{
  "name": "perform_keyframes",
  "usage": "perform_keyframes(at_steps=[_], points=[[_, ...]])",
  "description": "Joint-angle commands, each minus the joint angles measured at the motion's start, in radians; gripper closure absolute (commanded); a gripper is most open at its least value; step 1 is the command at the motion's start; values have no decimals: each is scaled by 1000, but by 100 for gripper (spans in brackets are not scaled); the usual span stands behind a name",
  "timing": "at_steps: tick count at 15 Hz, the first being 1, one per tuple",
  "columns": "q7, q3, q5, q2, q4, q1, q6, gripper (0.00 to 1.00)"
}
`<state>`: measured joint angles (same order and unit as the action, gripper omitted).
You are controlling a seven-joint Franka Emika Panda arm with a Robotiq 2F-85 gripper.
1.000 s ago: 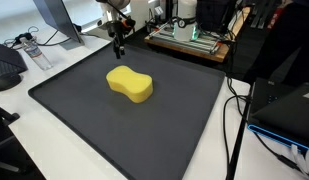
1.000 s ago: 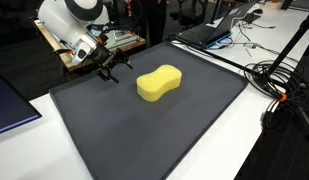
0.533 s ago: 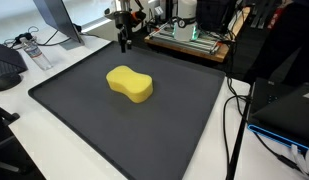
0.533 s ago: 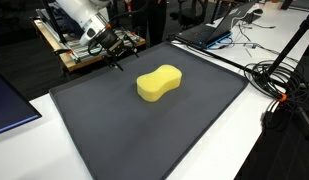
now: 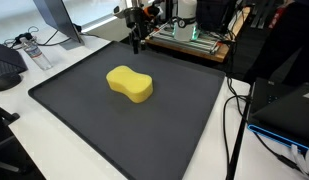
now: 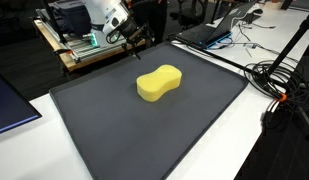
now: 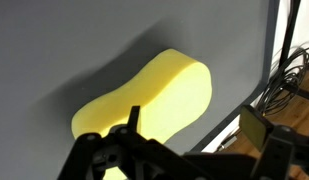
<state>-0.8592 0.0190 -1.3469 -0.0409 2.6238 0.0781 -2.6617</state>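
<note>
Hovering above the mat's (image 5: 179, 125) far edge, the gripper (image 5: 136, 46) hangs well apart from the sponge (image 5: 129, 84); its claw is spread wide.

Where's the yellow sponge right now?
In both exterior views the yellow sponge lies near the middle of the dark mat; the gripper hangs apart from it, near the mat's edge.

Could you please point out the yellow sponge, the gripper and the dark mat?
yellow sponge (image 5: 130, 84), in an exterior view, middle of its top.
gripper (image 5: 136, 48), in an exterior view, between the fingertips.
dark mat (image 5: 144, 135), in an exterior view, bare front area.
</note>
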Motion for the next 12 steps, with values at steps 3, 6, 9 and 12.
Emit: perform_keyframes(at_steps=[3, 6, 9, 12], points=[[378, -74, 249, -14, 24, -78, -134, 0], [392, -78, 288, -1, 8, -78, -124, 0], [424, -83, 314, -1, 14, -85, -132, 0], [437, -91, 334, -2, 15, -91, -142, 0]])
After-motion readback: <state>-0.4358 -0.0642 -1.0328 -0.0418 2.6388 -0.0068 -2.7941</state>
